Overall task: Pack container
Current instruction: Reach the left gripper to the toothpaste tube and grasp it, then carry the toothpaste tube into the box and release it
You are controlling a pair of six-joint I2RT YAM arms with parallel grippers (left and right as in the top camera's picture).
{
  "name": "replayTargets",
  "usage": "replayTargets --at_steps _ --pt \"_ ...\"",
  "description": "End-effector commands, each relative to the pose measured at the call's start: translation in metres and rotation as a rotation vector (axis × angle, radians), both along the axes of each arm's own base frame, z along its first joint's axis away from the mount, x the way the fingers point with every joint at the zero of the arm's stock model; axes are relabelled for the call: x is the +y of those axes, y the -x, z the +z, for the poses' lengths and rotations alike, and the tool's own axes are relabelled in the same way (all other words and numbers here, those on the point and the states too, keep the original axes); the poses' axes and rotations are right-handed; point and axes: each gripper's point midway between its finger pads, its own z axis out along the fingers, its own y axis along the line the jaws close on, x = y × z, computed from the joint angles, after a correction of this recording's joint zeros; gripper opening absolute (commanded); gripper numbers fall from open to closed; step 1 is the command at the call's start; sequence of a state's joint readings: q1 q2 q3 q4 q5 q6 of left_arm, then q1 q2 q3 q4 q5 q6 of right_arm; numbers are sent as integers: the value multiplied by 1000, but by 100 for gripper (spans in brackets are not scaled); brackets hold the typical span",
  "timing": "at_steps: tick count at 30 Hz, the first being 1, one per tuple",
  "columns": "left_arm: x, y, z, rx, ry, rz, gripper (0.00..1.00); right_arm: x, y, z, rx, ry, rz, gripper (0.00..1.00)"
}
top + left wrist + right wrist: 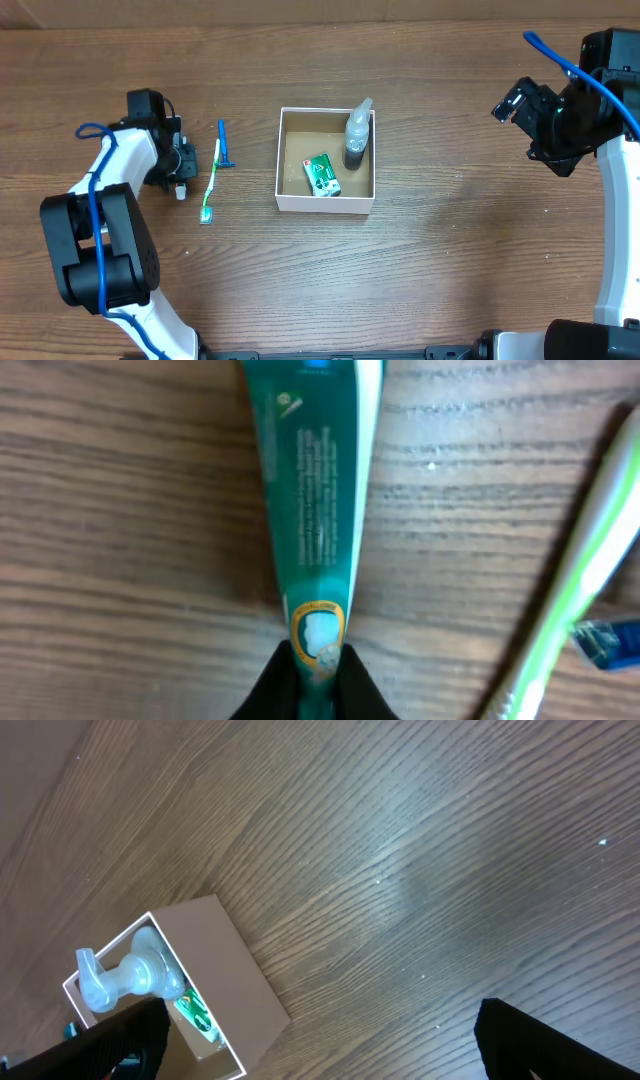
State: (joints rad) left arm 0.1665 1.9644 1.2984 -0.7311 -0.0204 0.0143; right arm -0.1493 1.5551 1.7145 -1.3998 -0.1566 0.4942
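The container (325, 203) is a square white box with a brown floor at the table's middle. It holds a green packet (321, 176) and a clear pump bottle (357, 134). My left gripper (180, 168) is low at the table's left, shut on the end of a green toothpaste tube (315, 490); the left wrist view shows the jaws (318, 665) pinching it over the wood. My right gripper (520, 100) is raised at the far right, open and empty. Its view (320, 1050) shows the container (225, 960), the bottle (130, 975) and the packet (195, 1015) at lower left.
A green and white toothbrush (211, 185) and a blue razor (224, 146) lie between my left gripper and the container. The toothbrush (580, 580) and a blue piece of the razor (610, 642) show at the right of the left wrist view.
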Motion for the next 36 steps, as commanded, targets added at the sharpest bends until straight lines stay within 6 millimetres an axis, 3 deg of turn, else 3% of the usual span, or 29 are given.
replayTargets --at_steps 1,3,5,9,10,14,16,18,23,26,31,36 --pt "-7 -22 39 -29 22 3 4 -3 -1 3 -10 9 -10 100" --pt "-16 -31 72 -52 24 -4 4 -3 -1 3 -10 9 -10 100" --pt "-37 -40 107 -95 45 -50 4 -3 -1 3 -10 9 -10 100" --pt "-103 -47 169 -189 88 -170 6 -3 -1 3 -10 9 -10 100" --pt "-120 -46 177 -207 92 -208 7 -3 -1 3 -11 9 -10 100" --pt "-191 -35 184 -222 127 -310 11 -3 -1 3 -10 9 -10 100" --pt "-226 -29 170 -207 140 -347 13 -3 -1 3 -10 9 -10 100" --pt "-245 -27 155 -194 134 -366 15 -3 -1 3 -11 9 -10 100" --pt "-261 -21 114 -103 118 -348 19 -3 0 3 -10 9 -10 100" --pt "-263 -12 102 -41 136 -353 18 -3 -1 3 -10 9 -10 100" --pt "-241 -5 127 -48 101 -364 22 -3 -1 3 -10 9 -11 100" --pt "-173 -10 154 -92 -37 -244 54 -3 -1 3 -10 9 -10 100"
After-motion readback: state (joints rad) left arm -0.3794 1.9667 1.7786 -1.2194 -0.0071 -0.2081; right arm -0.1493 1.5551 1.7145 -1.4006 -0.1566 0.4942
